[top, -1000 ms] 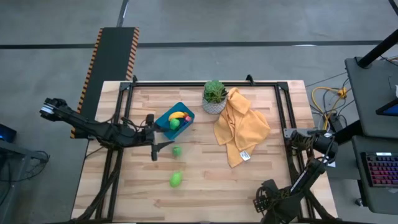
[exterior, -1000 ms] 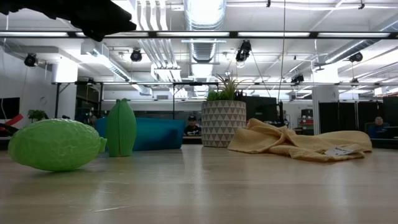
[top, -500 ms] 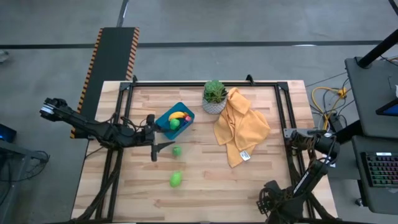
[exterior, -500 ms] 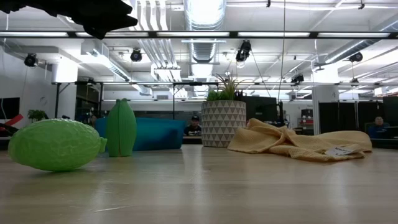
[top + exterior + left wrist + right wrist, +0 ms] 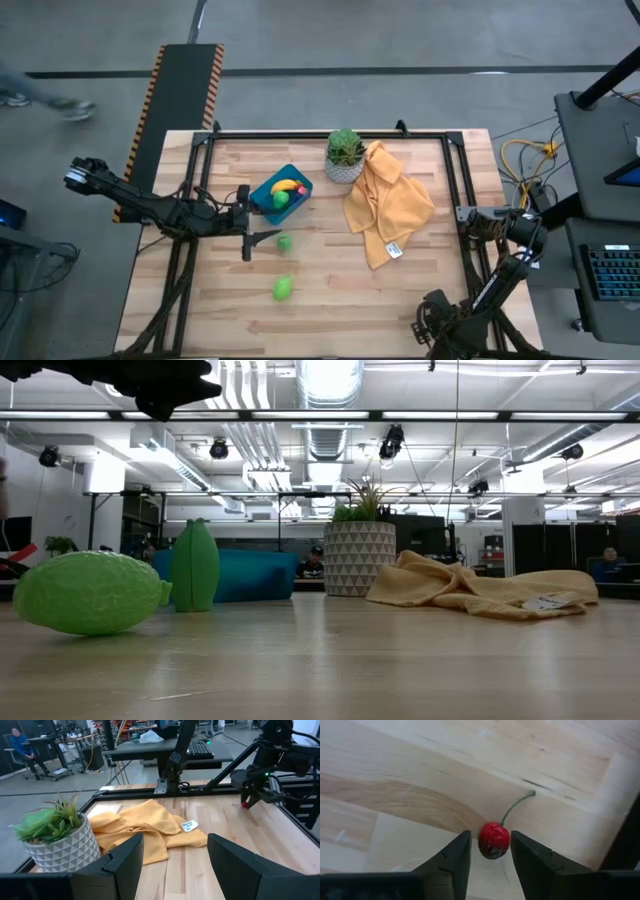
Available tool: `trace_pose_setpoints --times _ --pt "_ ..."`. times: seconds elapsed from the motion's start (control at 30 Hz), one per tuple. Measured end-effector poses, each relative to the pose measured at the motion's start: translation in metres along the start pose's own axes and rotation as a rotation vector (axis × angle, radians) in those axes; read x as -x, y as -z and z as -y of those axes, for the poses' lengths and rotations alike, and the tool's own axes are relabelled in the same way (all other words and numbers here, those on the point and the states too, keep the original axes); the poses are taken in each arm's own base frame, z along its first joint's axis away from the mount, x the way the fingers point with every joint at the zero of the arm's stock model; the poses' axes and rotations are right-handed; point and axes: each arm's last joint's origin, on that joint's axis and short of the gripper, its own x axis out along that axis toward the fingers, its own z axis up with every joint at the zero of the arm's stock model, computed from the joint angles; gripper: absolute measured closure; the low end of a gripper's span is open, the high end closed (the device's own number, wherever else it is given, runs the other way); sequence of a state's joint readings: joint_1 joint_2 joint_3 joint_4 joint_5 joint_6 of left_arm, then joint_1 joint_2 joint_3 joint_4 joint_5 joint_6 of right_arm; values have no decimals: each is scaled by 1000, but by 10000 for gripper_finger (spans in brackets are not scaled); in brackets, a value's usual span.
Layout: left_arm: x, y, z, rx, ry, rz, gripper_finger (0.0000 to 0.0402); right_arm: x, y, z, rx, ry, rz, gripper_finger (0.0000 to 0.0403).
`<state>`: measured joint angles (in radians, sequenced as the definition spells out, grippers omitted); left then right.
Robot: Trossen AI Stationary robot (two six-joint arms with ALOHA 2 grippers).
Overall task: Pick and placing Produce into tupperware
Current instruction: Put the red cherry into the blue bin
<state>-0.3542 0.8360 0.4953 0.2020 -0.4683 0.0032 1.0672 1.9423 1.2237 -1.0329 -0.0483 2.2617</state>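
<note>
Table layout hasn't changed from the earlier frames; the only new thing in the high view is a person's feet (image 5: 60, 103) crossing the floor beyond the tabletop's far-left corner.

Your right gripper (image 5: 490, 851) is down at the tabletop's right edge, fingers half closed around a red cherry (image 5: 494, 840) with a green stem. The pads sit just beside it on both sides; you can't tell from the wrist view whether they actually touch. In the left wrist view that same gripper (image 5: 250, 800) shows a red spot at its tips.

Your left gripper (image 5: 262, 222) hangs above the left half of the tabletop, just beside the blue tupperware (image 5: 268, 208), fingers parted about halfway, nothing between them.

The tupperware sits toward the far edge, left of centre, with a yellow banana (image 5: 285, 185), a green piece and something pinkish inside. Two green produce pieces are out on the wood: a small green piece (image 5: 285, 241) just nearside of the tupperware, and a larger green lime-like piece (image 5: 283, 289) closer to the near edge.

Other stuff: a potted plant in a white patterned pot (image 5: 345, 156) at the far edge, a yellow cloth (image 5: 385, 203) touching it and spreading toward the right half. That cloth lies between the cherry and the tupperware.
</note>
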Motion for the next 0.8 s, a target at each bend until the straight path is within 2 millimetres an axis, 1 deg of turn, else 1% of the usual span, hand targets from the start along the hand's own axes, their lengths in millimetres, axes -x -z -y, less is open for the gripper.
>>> trace_pose_setpoints --times 0.33,0.5,0.63,0.8 --pt "0 0 1 10 24 -1 196 -1 0 -1 22 -6 -2 323" --pt "1 -6 3 68 132 40 196 1 1 -2 56 -25 9 349" --pt "2 -9 5 79 190 70 196 5 2 -5 134 -87 89 359" --pt "2 -9 6 81 214 67 196 12 -2 -13 158 -217 242 361"
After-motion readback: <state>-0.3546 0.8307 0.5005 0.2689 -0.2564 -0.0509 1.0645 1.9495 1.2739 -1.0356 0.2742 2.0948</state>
